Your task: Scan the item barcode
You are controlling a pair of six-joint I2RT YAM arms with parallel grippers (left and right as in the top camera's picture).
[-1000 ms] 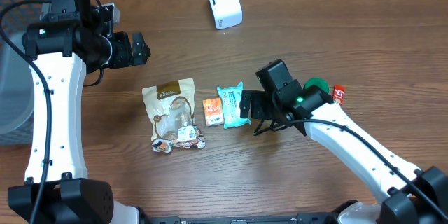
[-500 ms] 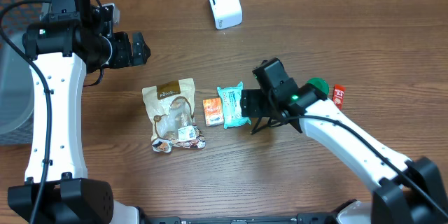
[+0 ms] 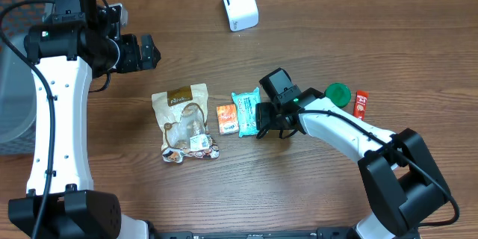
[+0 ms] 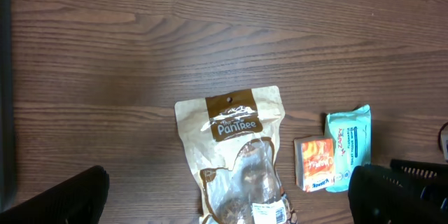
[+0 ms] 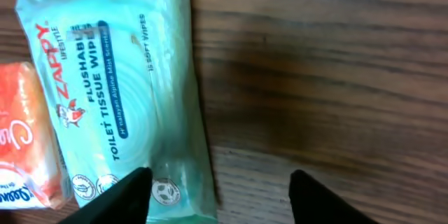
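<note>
- Brown wooden bench (image 3: 358,15), with a white scanner (image 3: 239,4) at the far edge.
- Zappy flushable wipes pack (image 3: 246,112) lies flat mid-bench, just beside an orange packet (image 3: 227,119).
- Right claw (image 5: 220,182) is spread astride the pack's edge, gripping nothing; left claw (image 3: 149,51) is wide and empty.

The brown pouch (image 4: 231,147) reads "PanTRee"; the teal pack (image 5: 112,91) reads "ZAPPY Flushable Tissue Wipes, 15 Soft Wipes".

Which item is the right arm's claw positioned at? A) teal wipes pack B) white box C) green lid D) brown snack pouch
A: the right gripper straddles the right edge of the teal wipes pack, one finger over it, the other over the table.
</note>
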